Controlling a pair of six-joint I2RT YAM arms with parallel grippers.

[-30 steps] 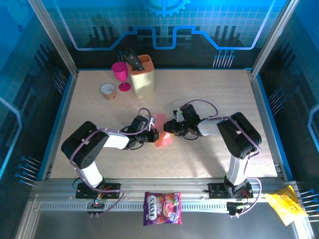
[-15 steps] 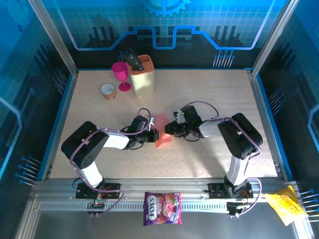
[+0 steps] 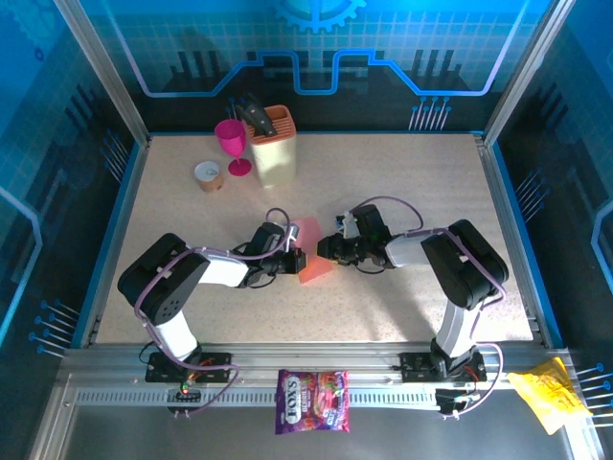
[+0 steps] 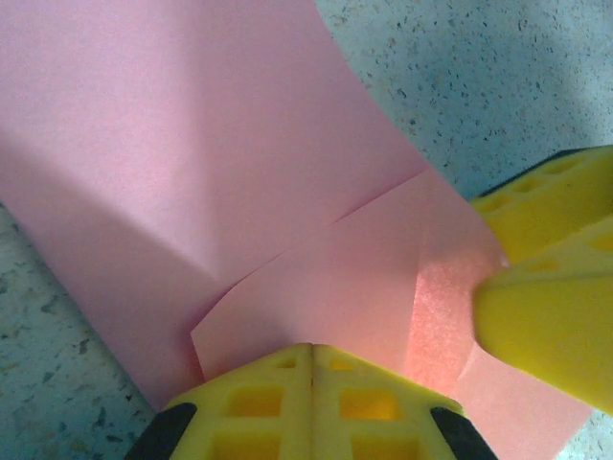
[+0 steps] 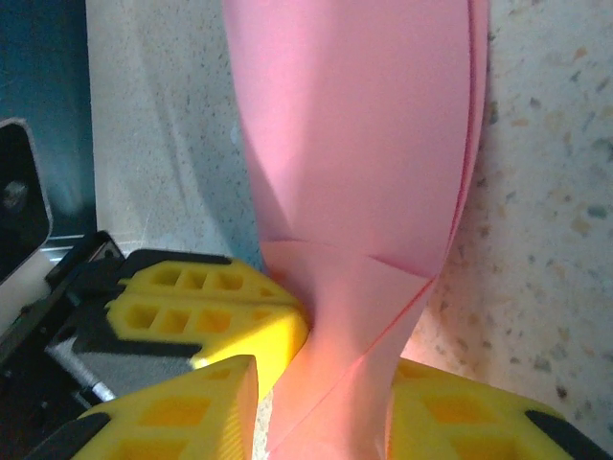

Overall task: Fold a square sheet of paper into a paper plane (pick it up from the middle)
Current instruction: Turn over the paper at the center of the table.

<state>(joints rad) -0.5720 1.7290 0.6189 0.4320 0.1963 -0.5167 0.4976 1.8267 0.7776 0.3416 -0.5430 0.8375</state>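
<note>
The left pincer (image 4: pixel 311 383) is pressed together on one edge of the square sheet of paper (image 4: pixel 192 144), which is pink and partly folded. The right pincer (image 5: pixel 326 383) is still part open around the opposite side. The sheet sits between them, at the middle of the surface (image 3: pixel 412 182).

Square sheet of paper (image 3: pixel 312 259): thin, plain matte pink-red, partly folded, with a diagonal crease and an overlapping flap in the left wrist view and layered edges down one side in the right wrist view. It sits near the middle of the table (image 3: pixel 412 182), bowed and partly raised rather than flat. One edge is pinched in the closed left gripper (image 3: pixel 299 261); the opposite end bulges between the pads of the right gripper (image 3: pixel 327 247).
</note>
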